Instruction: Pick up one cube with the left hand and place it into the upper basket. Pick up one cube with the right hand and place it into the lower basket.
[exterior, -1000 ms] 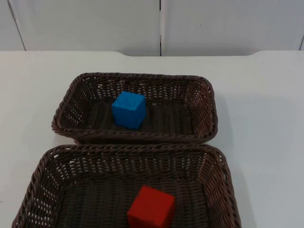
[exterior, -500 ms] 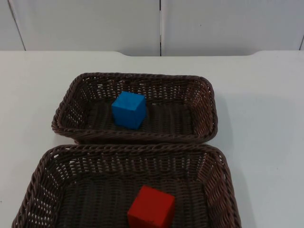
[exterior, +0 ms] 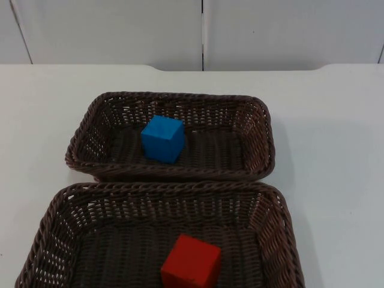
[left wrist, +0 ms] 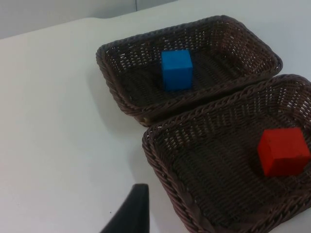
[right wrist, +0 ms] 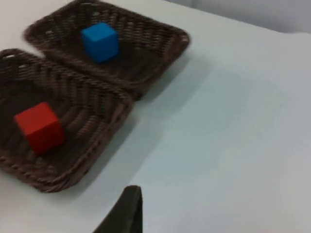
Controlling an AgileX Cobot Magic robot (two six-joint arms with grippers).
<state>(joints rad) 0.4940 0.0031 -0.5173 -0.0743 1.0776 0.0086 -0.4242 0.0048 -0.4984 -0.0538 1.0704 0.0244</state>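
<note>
The blue cube (exterior: 162,138) sat in the upper basket (exterior: 258,129), the red cube (exterior: 191,263) in the lower basket (exterior: 277,225); both grippers were empty, though whether they were open could not be told.

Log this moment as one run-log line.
blue cube: in upper basket | red cube: in lower basket | both arms: back off the baskets

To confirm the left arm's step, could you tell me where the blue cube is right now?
In the top view, the blue cube sits inside the upper basket, left of its centre, with the red cube in the lower basket.
</note>
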